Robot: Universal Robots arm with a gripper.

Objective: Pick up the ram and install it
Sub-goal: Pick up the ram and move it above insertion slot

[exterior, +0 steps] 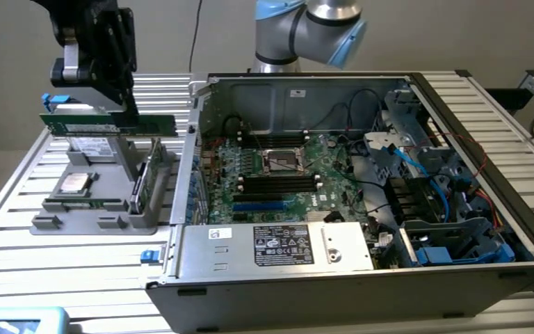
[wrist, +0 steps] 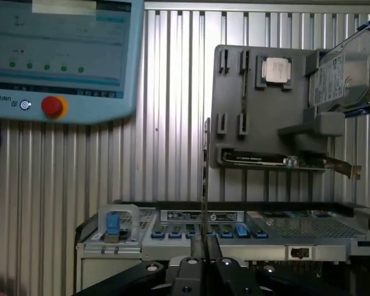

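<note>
Above the grey tray (exterior: 81, 224), the gripper (exterior: 130, 115) pinches the ram (exterior: 77, 125); thin, flat, green.

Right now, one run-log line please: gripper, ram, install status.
gripper: shut on the ram | ram: held above the gray holder, exterior view's left of the open case | install: not yet done

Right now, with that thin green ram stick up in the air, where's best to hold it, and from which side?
Across its two flat faces, at the long upper edge, from above. The ram is a thin, long board, so pinching the faces is steady and leaves the lower edge free. The hand holds it just so, above the grey tray.
</note>
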